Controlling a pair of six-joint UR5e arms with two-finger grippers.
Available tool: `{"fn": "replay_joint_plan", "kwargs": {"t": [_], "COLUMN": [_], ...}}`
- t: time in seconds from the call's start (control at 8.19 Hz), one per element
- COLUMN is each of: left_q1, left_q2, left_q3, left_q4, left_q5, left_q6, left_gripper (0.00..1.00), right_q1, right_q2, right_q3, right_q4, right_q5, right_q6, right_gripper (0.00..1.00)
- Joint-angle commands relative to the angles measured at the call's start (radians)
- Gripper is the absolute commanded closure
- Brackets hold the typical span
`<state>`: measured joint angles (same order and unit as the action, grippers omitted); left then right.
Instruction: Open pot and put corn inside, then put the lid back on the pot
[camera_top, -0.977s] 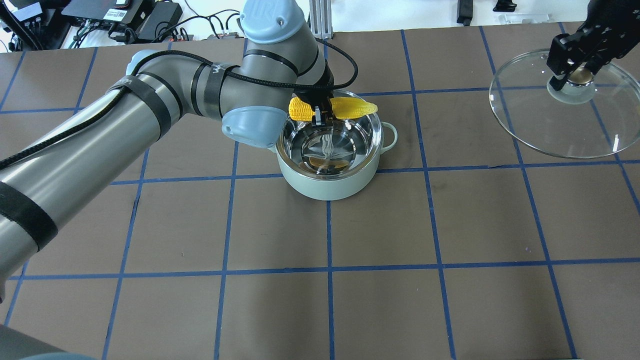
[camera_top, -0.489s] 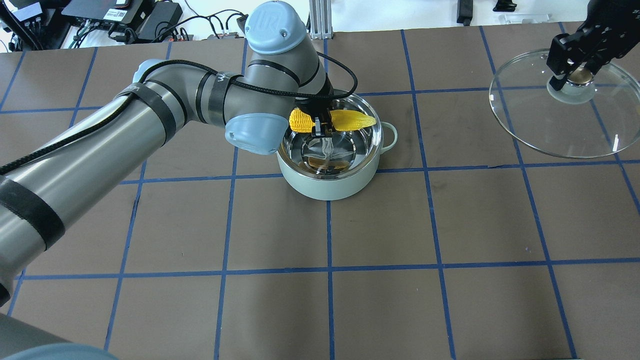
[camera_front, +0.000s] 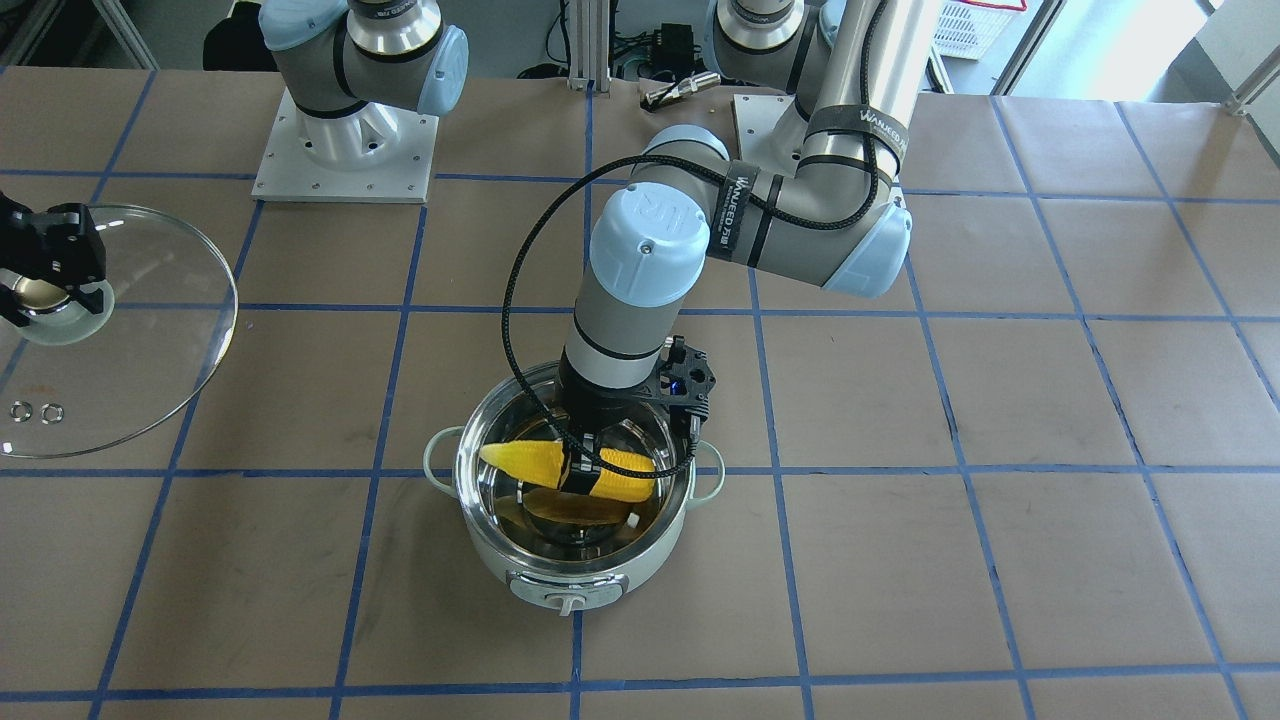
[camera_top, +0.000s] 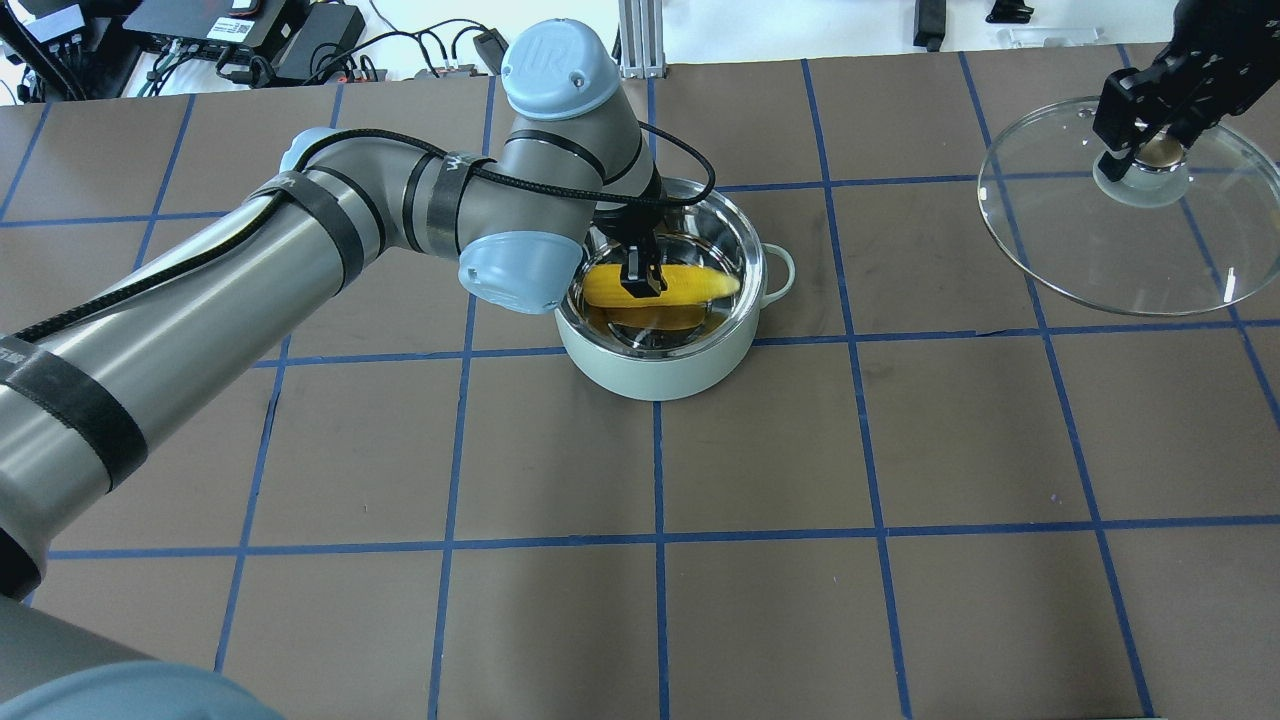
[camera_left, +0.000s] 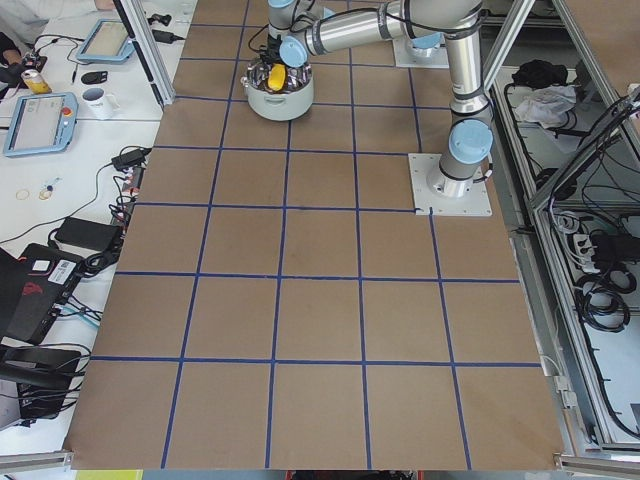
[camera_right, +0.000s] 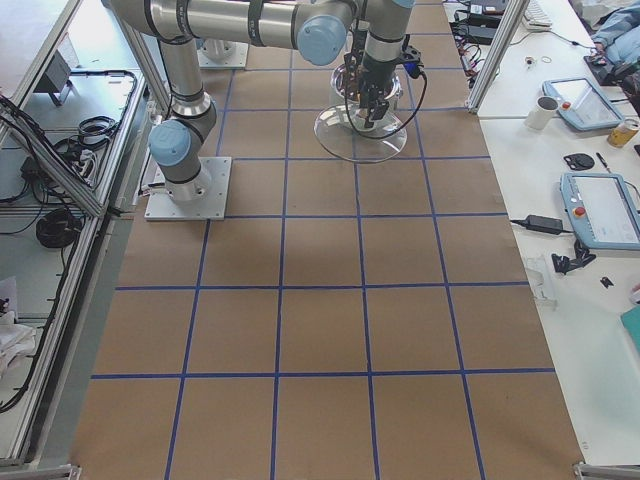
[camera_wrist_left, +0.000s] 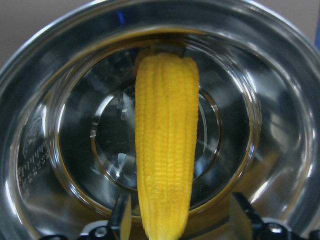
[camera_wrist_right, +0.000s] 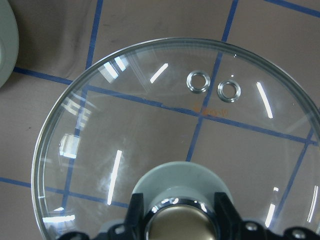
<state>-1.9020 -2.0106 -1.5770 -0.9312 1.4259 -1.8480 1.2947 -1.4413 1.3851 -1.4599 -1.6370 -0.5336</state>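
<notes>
The mint-green pot (camera_top: 655, 375) stands open at mid-table, also in the front view (camera_front: 560, 585). The yellow corn (camera_top: 690, 285) lies across its steel inside, seen close in the left wrist view (camera_wrist_left: 167, 125). My left gripper (camera_top: 640, 275) reaches down into the pot and straddles the corn. Its fingers (camera_wrist_left: 240, 215) stand open, with a gap beside the corn. My right gripper (camera_top: 1150, 150) is shut on the knob of the glass lid (camera_top: 1100, 250). It holds the lid level above the table's far right, as the right wrist view (camera_wrist_right: 150, 125) shows.
Brown mat with blue tape grid (camera_top: 660, 540) covers the table. Both arm bases (camera_front: 345, 150) stand at the robot's side. Cables and black boxes (camera_top: 250, 30) lie past the far edge. Side benches hold tablets and mugs (camera_left: 40, 120).
My left gripper went down from the pot's far rim into the pot with the corn. The corn now sits lower against the fingers, let go. The right arm and lid stayed still.
</notes>
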Motion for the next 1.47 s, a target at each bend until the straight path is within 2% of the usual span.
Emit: {"fn": "replay_joint_plan", "kwargs": {"t": [0.0,0.12,0.37,0.49,0.73,0.98,1.1,1.22,1.34], "left_q1": [0.0,0.003,0.014,0.042,0.15,0.291,0.358,0.4,0.411], "left_q2": [0.015,0.019,0.061,0.085,0.121,0.165,0.19,0.205,0.232], "left_q3": [0.009,0.015,0.018,0.018,0.018,0.022,0.02,0.022,0.023], "left_q4": [0.005,0.002,0.003,0.0,-0.038,-0.121,-0.138,-0.161,-0.225], "left_q5": [-0.001,-0.002,-0.012,-0.002,-0.001,0.008,0.022,0.036,0.151], "left_q6": [0.003,0.063,0.473,0.618,0.851,1.179,1.346,1.48,1.545], "left_gripper": [0.02,0.02,0.01,0.01,0.01,0.0,0.0,0.0,0.0], "right_q1": [0.0,0.0,0.0,0.0,0.0,0.003,0.006,0.012,0.049], "right_q2": [0.001,0.001,-0.001,0.001,-0.001,-0.004,-0.005,-0.005,0.001], "right_q3": [0.0,0.0,0.0,0.0,-0.001,-0.006,-0.017,-0.017,-0.018], "right_q4": [0.0,0.0,0.0,0.0,0.0,-0.011,-0.017,-0.019,-0.04], "right_q5": [0.0,0.0,0.002,0.002,0.003,0.02,0.044,0.119,0.138], "right_q6": [-0.002,-0.002,-0.002,-0.003,0.009,0.123,0.141,0.211,0.322], "right_gripper": [0.95,0.95,0.95,0.95,0.95,0.94,0.93,0.93,0.92]}}
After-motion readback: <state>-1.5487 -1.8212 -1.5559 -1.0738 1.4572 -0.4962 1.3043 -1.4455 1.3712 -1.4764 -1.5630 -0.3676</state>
